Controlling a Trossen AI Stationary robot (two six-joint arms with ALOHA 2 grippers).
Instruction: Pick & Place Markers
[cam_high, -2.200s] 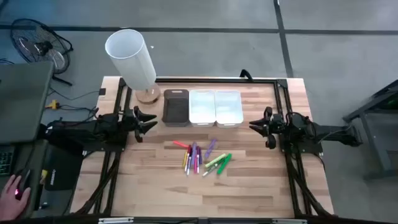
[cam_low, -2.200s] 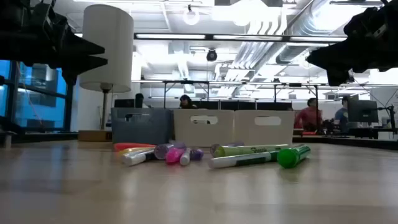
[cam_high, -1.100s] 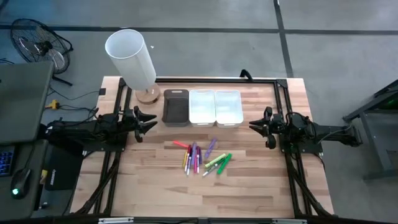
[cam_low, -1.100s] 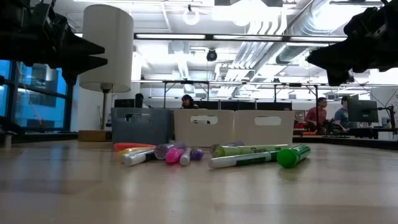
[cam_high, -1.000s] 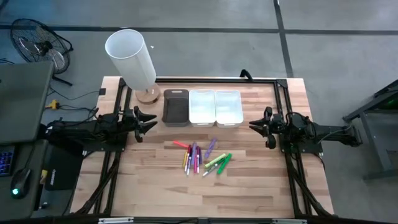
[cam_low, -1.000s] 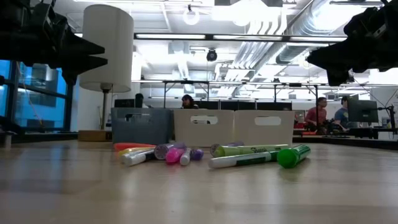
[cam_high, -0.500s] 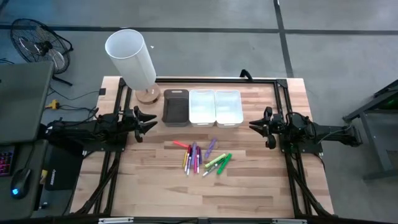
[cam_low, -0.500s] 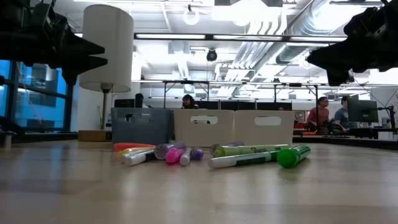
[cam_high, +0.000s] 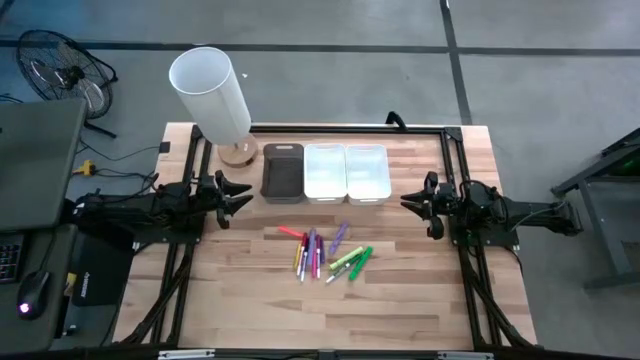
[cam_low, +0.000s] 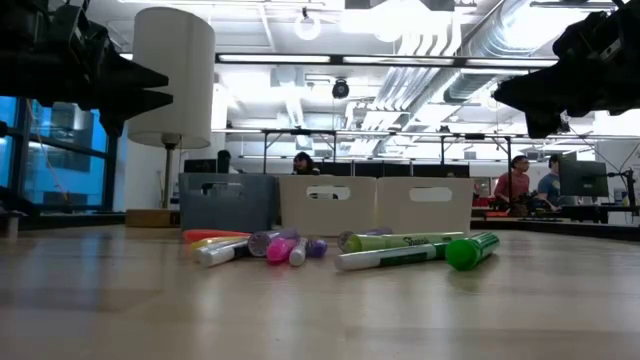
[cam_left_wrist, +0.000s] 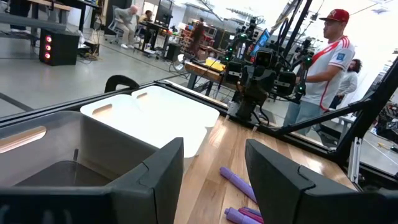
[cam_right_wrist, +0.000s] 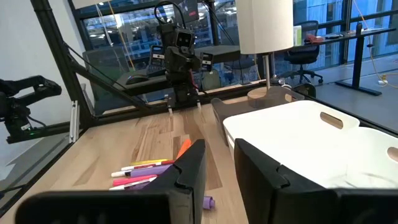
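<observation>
- Right now your left gripper (cam_high: 243, 196) has its jaws spread apart and empty, hovering over the table's left side, just left of the dark bin (cam_high: 282, 172).
- Your right gripper (cam_high: 408, 201) shows a narrow gap between its fingers, nothing in it, hovering over the right side, right of the white bins (cam_high: 346, 171).
- The markers (cam_high: 324, 251) lie loose on the wooden table (cam_high: 400, 290) midway between both grippers, nearer to you than the bins.
- A lamp (cam_high: 212, 94) stands at the far left corner.
</observation>
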